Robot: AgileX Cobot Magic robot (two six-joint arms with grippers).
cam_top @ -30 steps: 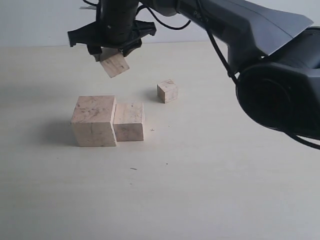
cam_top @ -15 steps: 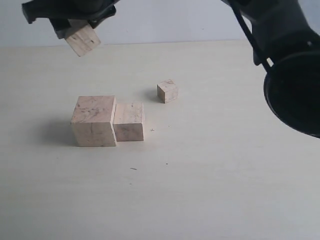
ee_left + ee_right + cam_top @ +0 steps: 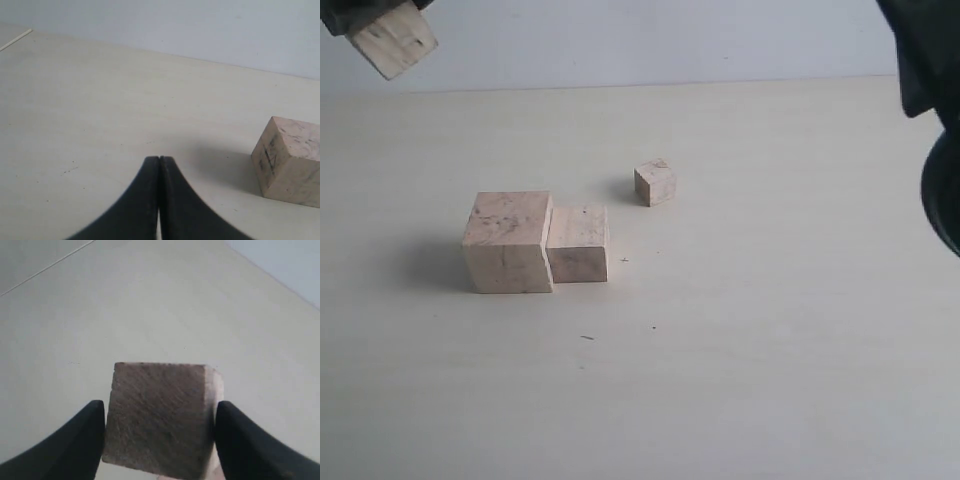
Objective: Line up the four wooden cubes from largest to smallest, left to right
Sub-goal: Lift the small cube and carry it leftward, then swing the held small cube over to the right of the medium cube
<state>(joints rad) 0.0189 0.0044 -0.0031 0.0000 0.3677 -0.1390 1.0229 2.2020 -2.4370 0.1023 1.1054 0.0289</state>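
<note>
Items you cannot see whole:
- Held cube (image 3: 392,42): it sits in the top left corner of the exterior view. Its upper part is covered by a dark scrap that is almost wholly out of frame.
- Right gripper (image 3: 160,420), wrist view: the fingers (image 3: 75,440) and part of the held cube run past the picture's edge.
- Right arm (image 3: 935,70): a dark, blurred mass cut by the right edge.
- Left gripper (image 3: 159,167): you get only its tips.
- Cube (image 3: 290,160), left wrist view: it is cut by the edge, so you cannot tell its size.
- Second cube (image 3: 578,243): the side facing the largest cube (image 3: 507,240) is hidden.
- Specks on the table (image 3: 720,380): too small to identify.
</note>
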